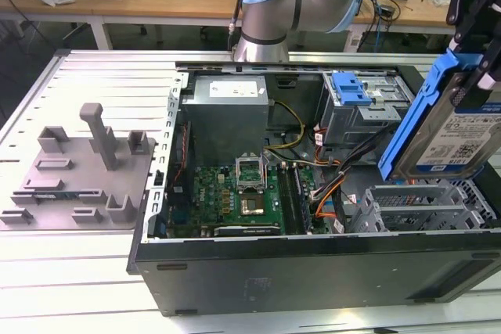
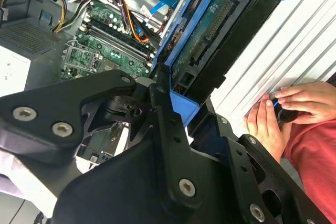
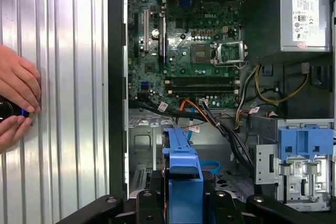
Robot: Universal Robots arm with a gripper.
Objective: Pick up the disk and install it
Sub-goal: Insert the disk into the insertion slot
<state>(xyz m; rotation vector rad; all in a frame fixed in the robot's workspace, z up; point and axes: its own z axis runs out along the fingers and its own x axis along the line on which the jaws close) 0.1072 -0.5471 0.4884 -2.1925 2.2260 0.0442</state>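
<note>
At the exterior view's left, we see the grey tray lying on the bench with a thin green stick in its front slot. It sits just beside the open computer case.

In the middle, the case shows its green circuit board and a tangle of cables. Toward the exterior view's right stands a drive cage with a blue clip on top. Nearer the front is a bare metal bay, and we see no disk seated in it.

Further right, the disk hangs in the air above that side of the case. It is tilted up on edge with its label facing us, and it touches neither the bay nor the bench. The gripper holds it from above. In the second wrist view the fingers pinch the end of the disk's blue frame, with the disk's underside stretching away over the case.

We judge the pick-up done, since the disk is lifted and carried over the case. The install is not yet done, as the disk sits in no bay.
</note>
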